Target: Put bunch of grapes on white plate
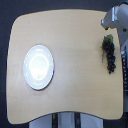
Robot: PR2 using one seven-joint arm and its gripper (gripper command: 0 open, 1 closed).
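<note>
The bunch of grapes (pixel 109 54) lies on the wooden table near the exterior view's right edge, dark purple-black, elongated, with its green stem end toward the top. The white plate (pixel 38 66) sits on the table's left part, round and glossy, with nothing on it. Part of the grey and white gripper (pixel 116 21) shows at the top right corner, just above and to the right of the grapes' stem end. Its fingers are blurred, so whether they are open or shut does not show. It holds nothing that I can see.
The light wooden table (pixel 75 60) has rounded corners and a dark floor around it. A grey and black robot base part (pixel 65 121) shows below the table's front edge. A grey strip (pixel 123 60) runs along the right side beyond the grapes.
</note>
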